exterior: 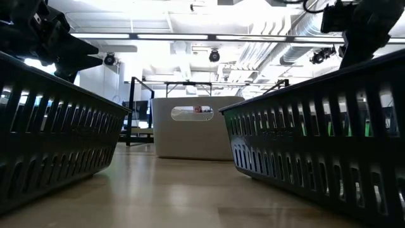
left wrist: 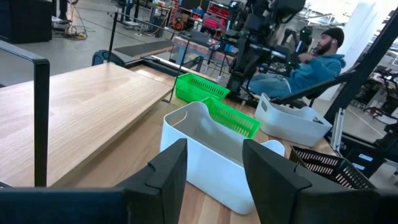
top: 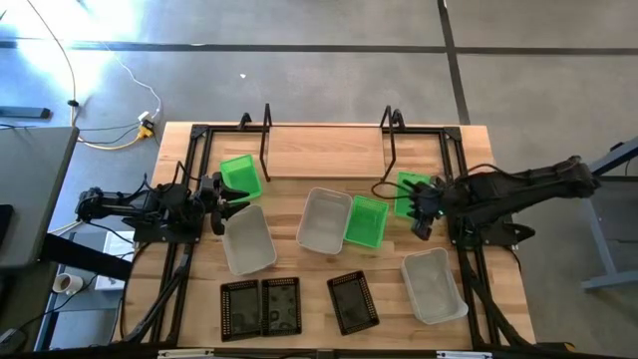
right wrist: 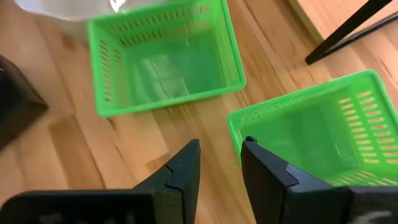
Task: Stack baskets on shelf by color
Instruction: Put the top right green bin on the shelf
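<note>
Looking down from the high view, I find the shelf point(top: 324, 150) at the upper centre of the table point(top: 478, 170), its plank bare. No basket sits on it. One green basket point(top: 240, 179) lies just left of the shelf's lower left corner, a second green basket point(top: 366, 221) lies at the centre, and a third green basket point(top: 410, 190) sits right of it, below the shelf's right end. Three whitish baskets point(top: 325, 219) are spread across the middle band, and three black baskets point(top: 261, 305) line the lower edge.

The left gripper point(top: 223, 200) holds at centre left, between the first green basket and a whitish one; in the left wrist view its fingers point(left wrist: 166, 177) stand apart with nothing between them. The right gripper point(top: 423, 211) sits at the third green basket's near rim; in the right wrist view its fingers point(right wrist: 181, 171) are parted and empty, one just beside that basket's wall point(right wrist: 273, 121).

A seated person point(left wrist: 311, 62) shows at the upper right of the left wrist view.
</note>
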